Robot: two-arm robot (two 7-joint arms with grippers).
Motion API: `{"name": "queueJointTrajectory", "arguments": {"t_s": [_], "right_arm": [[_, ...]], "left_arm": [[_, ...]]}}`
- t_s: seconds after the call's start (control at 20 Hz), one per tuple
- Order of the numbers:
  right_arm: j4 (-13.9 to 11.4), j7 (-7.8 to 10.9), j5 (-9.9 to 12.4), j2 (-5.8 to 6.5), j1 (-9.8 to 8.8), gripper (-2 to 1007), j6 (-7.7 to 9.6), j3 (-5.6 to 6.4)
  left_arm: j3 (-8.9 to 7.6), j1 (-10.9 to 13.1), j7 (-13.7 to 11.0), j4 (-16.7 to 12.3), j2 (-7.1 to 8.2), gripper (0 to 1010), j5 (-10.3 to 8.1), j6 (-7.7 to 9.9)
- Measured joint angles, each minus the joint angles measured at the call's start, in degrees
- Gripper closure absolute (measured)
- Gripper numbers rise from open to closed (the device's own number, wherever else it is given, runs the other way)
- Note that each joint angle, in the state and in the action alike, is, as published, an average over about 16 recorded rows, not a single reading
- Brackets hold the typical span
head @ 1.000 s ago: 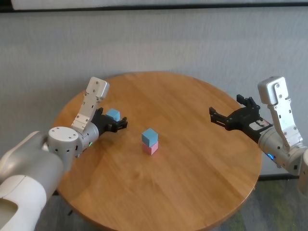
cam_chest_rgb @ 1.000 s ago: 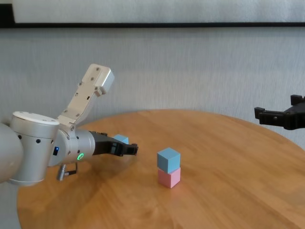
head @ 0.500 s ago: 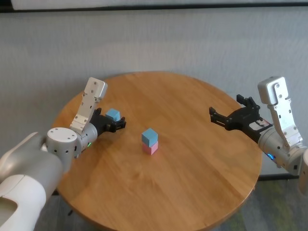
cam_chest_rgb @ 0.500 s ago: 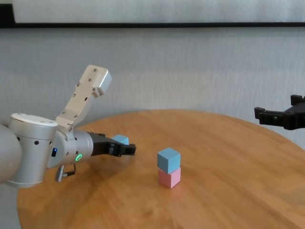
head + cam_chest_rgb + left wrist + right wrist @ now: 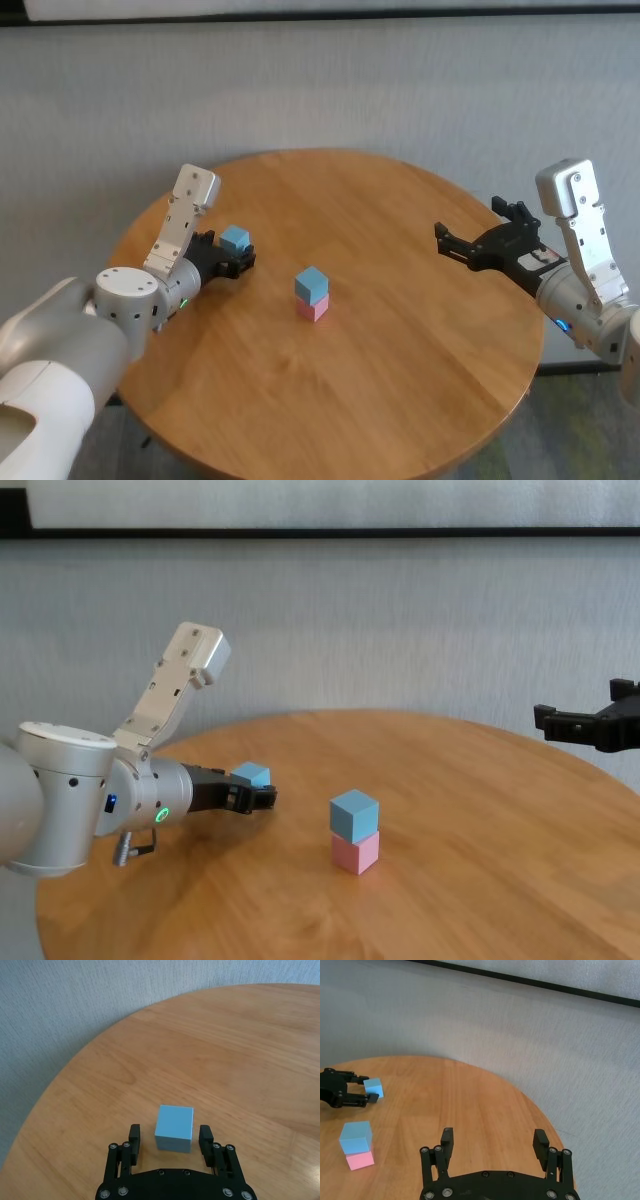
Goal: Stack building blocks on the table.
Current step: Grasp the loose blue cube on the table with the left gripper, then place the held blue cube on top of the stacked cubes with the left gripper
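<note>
A light blue block [image 5: 174, 1127] rests on the table [image 5: 400, 380] at the left. My left gripper [image 5: 169, 1133] straddles it low on the tabletop, one finger on each side with a thin gap at both faces; it is open. The same block shows in the head view [image 5: 235, 239] and chest view [image 5: 250, 774]. Near the table's middle a second light blue block [image 5: 311, 283] sits squarely on a pale pink block [image 5: 313, 307]. My right gripper [image 5: 467, 228] hovers open and empty above the table's right side.
The round wooden table fills most of the head view, with its edge curving close behind the left block [image 5: 75, 1060]. A grey wall stands behind it. Bare wood lies between the two-block stack [image 5: 354, 830] and either gripper.
My left gripper has drawn back slightly toward the left and its fingers have narrowed around the loose blue block. The right arm and the stack have not moved.
</note>
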Motion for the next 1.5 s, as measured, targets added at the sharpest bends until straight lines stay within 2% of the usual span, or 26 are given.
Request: {"name": "queueJointTrajectory", "arguments": {"t_s": [0.2,0.4,0.7,0.85,1.05,1.2,1.5], "right_arm": [[0.00,0.00,0.00,0.00,0.00,0,0.00,0.00],[0.00,0.00,0.00,0.00,0.00,0,0.00,0.00],[0.00,0.00,0.00,0.00,0.00,0,0.00,0.00],[0.00,0.00,0.00,0.00,0.00,0,0.00,0.00],[0.00,0.00,0.00,0.00,0.00,0,0.00,0.00],[0.00,0.00,0.00,0.00,0.00,0,0.00,0.00],[0.00,0.00,0.00,0.00,0.00,0,0.00,0.00]], "left_arm": [[-0.15,0.11,0.00,-0.27,0.03,348,0.19,0.60],[-0.26,0.77,0.12,-1.75,0.21,464,0.40,1.58],[-0.32,2.24,0.41,-5.11,0.64,575,0.69,3.43],[-0.27,3.45,0.55,-7.98,1.01,601,0.86,4.77],[-0.05,5.89,0.63,-13.81,1.82,607,1.10,7.20],[0.22,8.39,0.46,-19.80,2.74,607,1.28,9.43],[1.17,15.10,-0.42,-35.80,5.49,608,1.77,14.93]]}}
